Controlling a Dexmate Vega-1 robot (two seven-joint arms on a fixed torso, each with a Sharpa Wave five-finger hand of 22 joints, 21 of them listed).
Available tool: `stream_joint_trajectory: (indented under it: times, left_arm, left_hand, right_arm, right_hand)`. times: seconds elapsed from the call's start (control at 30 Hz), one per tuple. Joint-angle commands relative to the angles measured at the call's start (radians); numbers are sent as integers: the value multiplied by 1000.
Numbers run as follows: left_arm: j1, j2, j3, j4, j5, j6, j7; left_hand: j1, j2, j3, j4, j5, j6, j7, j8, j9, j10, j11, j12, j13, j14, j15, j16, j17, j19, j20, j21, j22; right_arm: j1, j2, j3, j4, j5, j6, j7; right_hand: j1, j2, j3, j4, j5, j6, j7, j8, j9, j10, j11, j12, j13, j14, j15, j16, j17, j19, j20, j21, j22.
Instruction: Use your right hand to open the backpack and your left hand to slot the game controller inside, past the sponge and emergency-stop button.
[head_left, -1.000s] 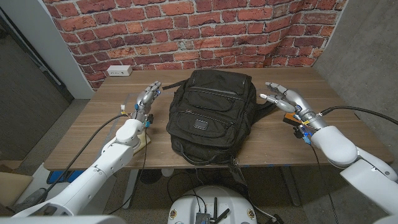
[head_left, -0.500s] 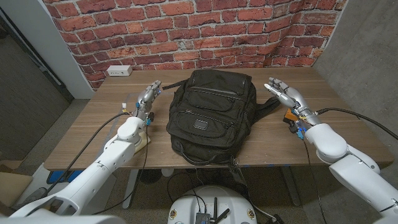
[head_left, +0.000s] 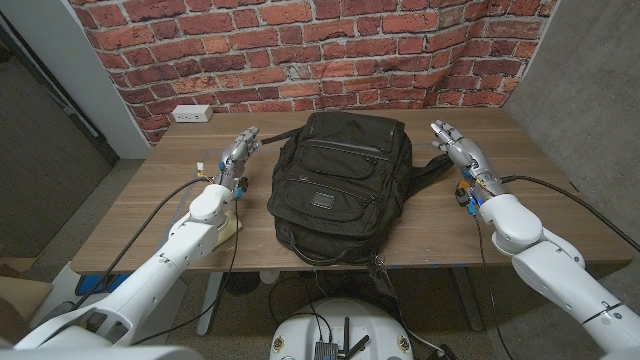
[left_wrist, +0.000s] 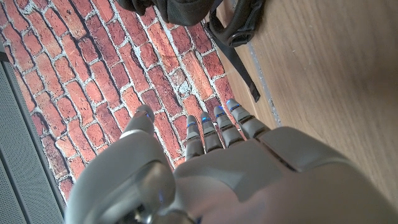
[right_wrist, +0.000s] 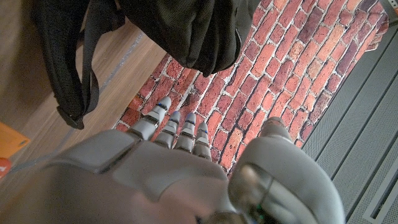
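While your left hand waited on one side of it and your right hand moved on the other, the black backpack (head_left: 340, 187) lay flat at the middle of the wooden table (head_left: 130, 215), its long axis running from the near edge toward the brick wall (head_left: 300, 45), top end toward the wall and front pockets facing up. Your left hand (head_left: 237, 155) stood just beside the pack's left flank, fingers straight, apart and holding nothing. Your right hand (head_left: 455, 146) was near the pack's right shoulder, its fingers likewise extended and parted, gripping nothing. A shoulder strap (head_left: 432, 168) trailed out from the pack toward that hand.

Your head view alone showed the white power strip (head_left: 191, 113) at the table's far left corner and a pale flat object (head_left: 228, 226) under your left forearm, too hidden to identify. Your right wrist view showed an orange object (right_wrist: 11, 140) on the table beside the hand, and the strap's looped end (right_wrist: 74, 81). Your left wrist view showed the left hand's fingers (left_wrist: 217, 127) pointing at the wall, with a strap loop (left_wrist: 239, 28) lying on the wood.
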Motion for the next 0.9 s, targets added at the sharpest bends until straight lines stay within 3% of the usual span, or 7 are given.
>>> stream_joint_trajectory:
  times: [0.03, 0.37, 0.53, 0.63, 0.9]
  left_arm:
    - [-20, -6, -1, 52, -10, -41, -39]
    - [-32, -24, -2, 130, -25, -97, -80]
    - [-28, -16, -1, 130, -26, -92, -85]
    - [-28, -13, 0, 135, -32, -91, -97]
    - [-27, -28, -2, 156, -50, -111, -116]
  left_hand:
    - [-13, 1, 0, 7, 5, -9, 6, 0, -1, -6, 0, 0, 3, -8, -30, 3, 2, -4, -56, 4, 2]
    - [-51, 13, 0, 24, 8, -48, 22, -5, -2, -27, 9, -1, 2, -24, -24, 4, 3, -20, -61, 2, 2]
    - [-79, 19, 3, 36, 11, -84, 29, -8, -3, -57, 18, -4, 1, -54, -14, 0, 3, -42, -70, 0, 1]
    - [-90, 19, 6, 38, 12, -96, 32, -5, -4, -72, -3, -5, 0, -61, -12, 1, 2, -58, -76, -3, 1]
    - [-113, 19, 17, 38, 14, -133, 38, -5, -5, -116, 6, -6, -1, -110, -2, -3, 1, -119, -82, -7, 1]
  right_arm:
    - [69, 21, -63, 83, 74, 47, -33]
    - [116, 74, -122, 177, 114, 126, -36]
    - [149, 110, -148, 235, 142, 169, -28]
    - [169, 128, -159, 273, 169, 197, -9]
    - [203, 151, -182, 332, 220, 234, 24]
  right_hand:
    - [-15, 4, -1, 8, 6, -6, 2, -1, 0, -6, 4, -1, -1, -13, -1, -2, 3, -6, -1, -2, 0]
    - [-49, 22, -6, 26, 11, -14, 0, 2, 0, -15, -1, 0, -2, -18, -10, 0, 2, -16, -4, -1, 0]
    - [-77, 31, -11, 39, 15, -30, 9, 1, -1, -21, -6, 0, -3, -24, -16, 1, 1, -37, -14, -4, 0]
    - [-87, 33, -14, 44, 16, -32, 3, 2, -1, -24, -6, 0, -4, -30, -16, -1, 0, -50, -16, -7, 0]
    - [-112, 33, -21, 53, 19, -40, 4, 3, -2, -30, -3, 0, -5, -52, -12, -7, -4, -80, -17, -9, 0]
